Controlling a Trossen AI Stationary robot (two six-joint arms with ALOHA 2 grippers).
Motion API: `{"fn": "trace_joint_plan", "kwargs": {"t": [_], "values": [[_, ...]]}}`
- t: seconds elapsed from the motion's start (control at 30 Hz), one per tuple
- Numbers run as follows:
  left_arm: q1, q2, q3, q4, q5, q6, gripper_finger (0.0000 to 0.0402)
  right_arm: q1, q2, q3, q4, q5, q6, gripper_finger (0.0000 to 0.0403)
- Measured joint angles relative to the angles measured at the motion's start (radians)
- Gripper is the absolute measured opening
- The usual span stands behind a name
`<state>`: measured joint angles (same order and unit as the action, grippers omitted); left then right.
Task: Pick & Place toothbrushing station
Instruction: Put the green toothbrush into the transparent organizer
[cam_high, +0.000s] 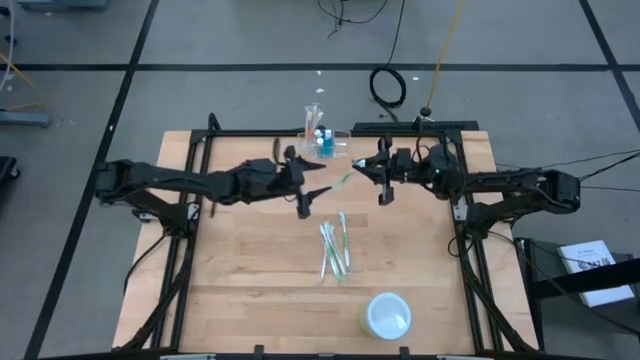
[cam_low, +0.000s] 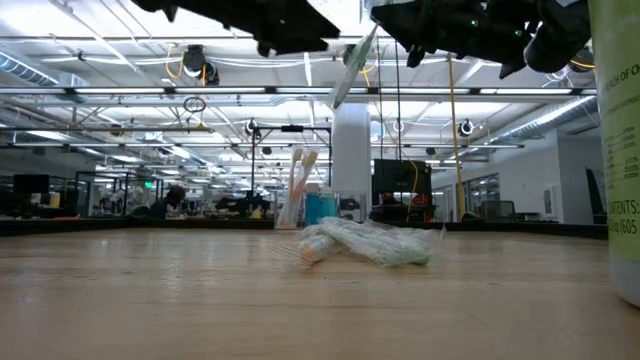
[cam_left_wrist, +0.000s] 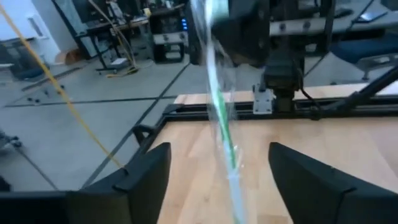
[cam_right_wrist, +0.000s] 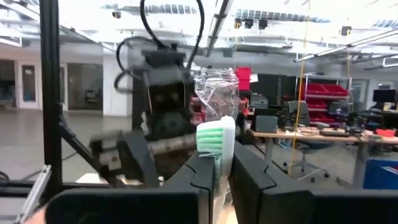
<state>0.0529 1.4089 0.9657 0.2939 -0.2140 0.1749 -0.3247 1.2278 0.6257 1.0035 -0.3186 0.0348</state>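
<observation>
The right claw (cam_high: 372, 172) is clamped on one end of a wrapped green toothbrush (cam_high: 343, 181), holding it in the air above the counter (cam_high: 250, 280). The left claw (cam_high: 306, 193) is spread wide around the brush's other end, its fingers (cam_left_wrist: 146, 171) on either side of the wrapper and not touching it.

The toothbrushing station (cam_high: 325, 140), a clear cup with brushes and a blue item inside, stands near the counter's far edge, just beyond both claws. A pile of wrapped toothbrushes (cam_high: 334, 250) lies mid-counter with bare wood all round. A white-lidded tub (cam_high: 388, 314) sits near the near edge, well apart.
</observation>
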Motion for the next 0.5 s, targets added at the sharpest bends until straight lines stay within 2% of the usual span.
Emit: {"fn": "trace_joint_plan", "kwargs": {"t": [0.23,0.37,0.5], "values": [[-0.024,-0.138,0.0,-0.189,-0.057,-0.086,0.0306,-0.1,0.001,0.188,-0.285,0.03,-0.119,0.0019],[-0.029,-0.15,0.0,-0.277,-0.06,-0.13,0.0305,-0.174,0.039,0.322,-0.461,0.101,-0.187,0.0019],[-0.029,-0.139,-0.001,-0.328,-0.059,-0.135,0.0299,-0.25,0.121,0.401,-0.524,0.138,-0.176,0.0019]]}}
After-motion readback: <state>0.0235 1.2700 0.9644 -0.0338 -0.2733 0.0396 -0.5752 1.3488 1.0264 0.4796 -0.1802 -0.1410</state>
